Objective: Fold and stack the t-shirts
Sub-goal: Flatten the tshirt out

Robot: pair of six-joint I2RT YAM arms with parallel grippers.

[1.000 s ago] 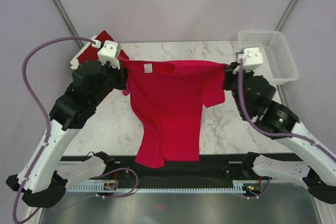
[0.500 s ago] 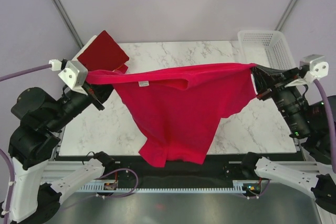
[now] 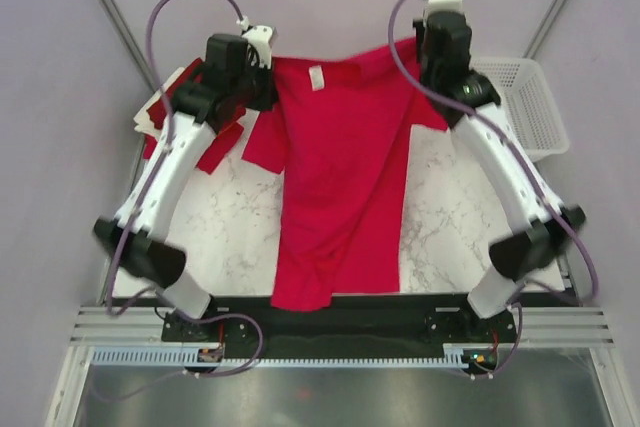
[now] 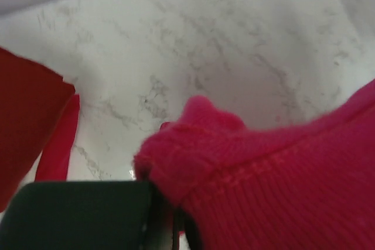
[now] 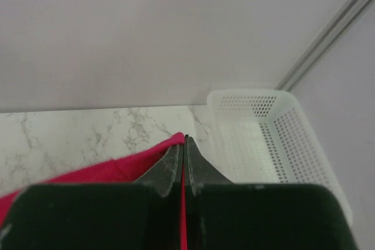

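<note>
A bright crimson t-shirt stretches from the table's far edge to its near edge, collar label facing up and hem over the front rim. My left gripper is shut on its left shoulder; in the left wrist view the bunched crimson fabric covers the fingertips of the left gripper. At the right shoulder, my right gripper is shut on the cloth, and the right wrist view shows a thin red edge pinched between the closed fingers of the right gripper. A folded dark red t-shirt lies at the far left, partly under the left arm.
A white lattice basket stands at the far right corner, close beside the right gripper. The dark red shirt lies just left of the left gripper. Bare marble table shows on both sides of the crimson shirt. Both arms reach far across the table.
Both arms have swung from wide apart near the table's sides to the far edge, carrying the crimson shirt's shoulders back. The shirt now runs lengthwise over the table while still hanging between them.
</note>
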